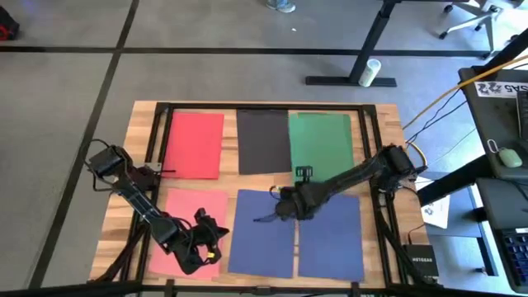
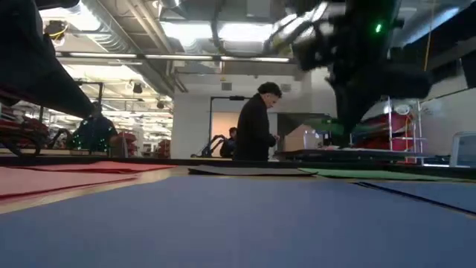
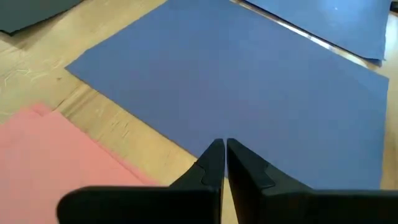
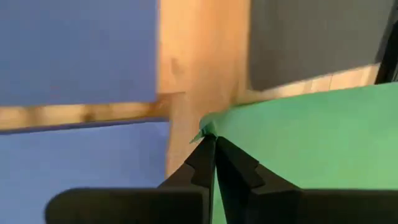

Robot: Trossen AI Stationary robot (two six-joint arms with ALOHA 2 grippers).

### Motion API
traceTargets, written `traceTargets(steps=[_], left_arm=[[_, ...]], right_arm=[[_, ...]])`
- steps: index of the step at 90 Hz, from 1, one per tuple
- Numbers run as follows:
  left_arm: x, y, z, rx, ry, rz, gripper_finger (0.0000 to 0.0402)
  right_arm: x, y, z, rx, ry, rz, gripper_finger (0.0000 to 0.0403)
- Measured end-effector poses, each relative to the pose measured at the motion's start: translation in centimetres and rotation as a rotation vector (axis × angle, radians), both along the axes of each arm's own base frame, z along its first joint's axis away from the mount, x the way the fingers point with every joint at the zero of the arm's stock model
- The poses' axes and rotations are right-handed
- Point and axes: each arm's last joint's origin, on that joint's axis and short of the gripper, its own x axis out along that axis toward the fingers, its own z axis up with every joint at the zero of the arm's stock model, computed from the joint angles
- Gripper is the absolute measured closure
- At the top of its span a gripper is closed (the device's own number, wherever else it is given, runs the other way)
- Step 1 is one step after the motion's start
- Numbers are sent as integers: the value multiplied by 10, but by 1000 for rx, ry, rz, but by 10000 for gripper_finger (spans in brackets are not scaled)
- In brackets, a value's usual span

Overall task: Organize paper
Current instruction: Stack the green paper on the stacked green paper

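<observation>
Wooden table (image 1: 136, 148) carries flat matte sheets: red sheet (image 1: 195, 143), black sheet (image 1: 262, 142) and green sheet (image 1: 320, 142) in the far row, pink sheet (image 1: 177, 221) and two blue sheets (image 1: 262, 239) nearer. Right gripper (image 4: 212, 142) pinches the green sheet's lifted corner; left gripper (image 3: 224, 148), fingers together and empty, hovers between pink and blue.
</observation>
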Motion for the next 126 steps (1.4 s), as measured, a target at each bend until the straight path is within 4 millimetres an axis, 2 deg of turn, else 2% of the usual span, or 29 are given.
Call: traceTargets(steps=[16, 28, 56, 78, 102, 113, 126], left_arm=[[0, 0, 0, -3, -1, 2, 402], [0, 0, 0, -4, -1, 3, 402], [0, 0, 0, -4, -1, 3, 402], [0, 0, 0, -9, -3, 7, 402], [0, 0, 0, -9, -3, 6, 402], [0, 0, 0, -9, -3, 7, 402], [0, 0, 0, -11, -3, 9, 402]], right_arm=[[-13, -33, -16, 33, -43, -52, 403], [-19, -48, -29, 77, -56, -54, 403], [-24, -60, -47, 111, -55, -23, 403], [-26, -79, -49, 111, -59, -115, 403], [-20, -87, -50, 149, -129, -183, 399], [-19, -87, -50, 151, -143, -185, 378], [-20, -87, -50, 151, -134, -185, 328]])
